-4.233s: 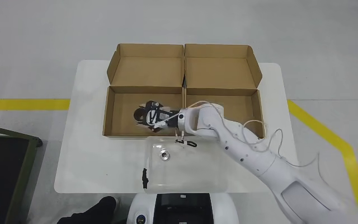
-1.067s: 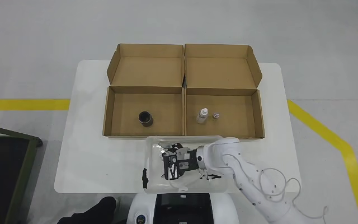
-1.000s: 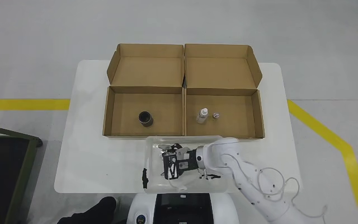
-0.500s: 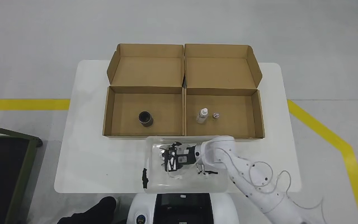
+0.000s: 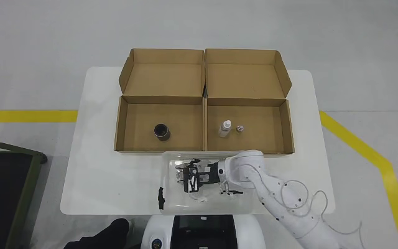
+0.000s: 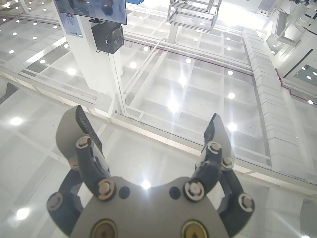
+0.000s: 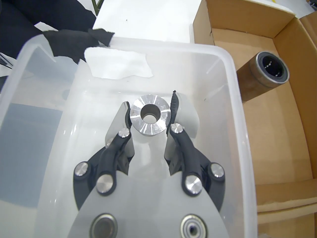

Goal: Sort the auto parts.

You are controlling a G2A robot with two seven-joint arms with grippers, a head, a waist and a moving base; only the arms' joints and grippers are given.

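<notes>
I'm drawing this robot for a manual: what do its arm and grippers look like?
The right arm is glossy white, made of rounded segments, with a thin white cable looping alongside. The right gripper and left gripper each have a grey metal plate, black linkages with round screws, and two pale fingers with black ridged pads.

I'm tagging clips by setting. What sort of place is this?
Probably a robotics test hall or workshop: a grey floor marked with a yellow line, a high grid ceiling with a metal frame, and a white table holding cardboard boxes.
</notes>
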